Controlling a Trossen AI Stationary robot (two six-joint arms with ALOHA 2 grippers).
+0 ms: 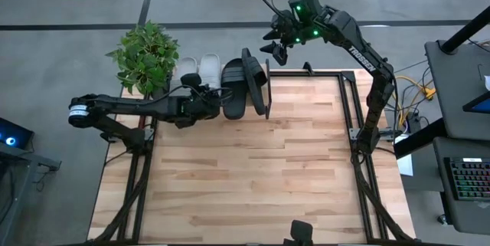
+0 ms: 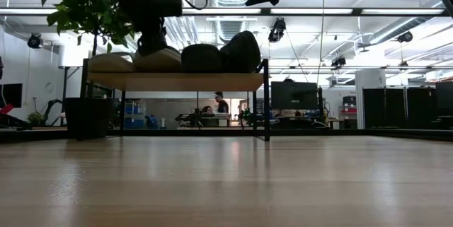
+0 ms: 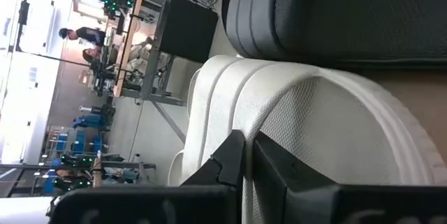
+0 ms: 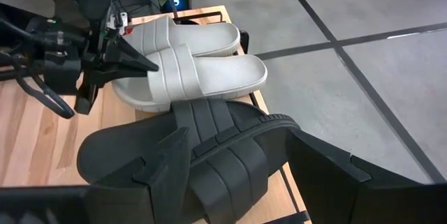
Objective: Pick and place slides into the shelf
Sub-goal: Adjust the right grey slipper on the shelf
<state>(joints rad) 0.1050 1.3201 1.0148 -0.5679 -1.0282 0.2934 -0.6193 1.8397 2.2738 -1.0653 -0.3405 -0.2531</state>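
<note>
Resting on shelf (image 1: 230,77) at table's far edge: all four slides, grey pair (image 4: 188,60) beside black pair (image 4: 188,158), long axes running front-to-back. Left gripper (image 4: 133,60) nearer, fingers pressed together at strap of inner grey slide (image 3: 314,112), touching it. Right gripper (image 1: 274,49) hovers above shelf's right end, fingers spread, holding nothing.

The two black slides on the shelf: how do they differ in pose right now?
One black slide lies flat on the shelf, sole down, next to the grey slides. The other black slide stands tilted on its edge, leaning over the flat one at the shelf's end. The flat one sits low in the low view; the tilted one bulges higher. Both are black, with ribbed straps.
</note>
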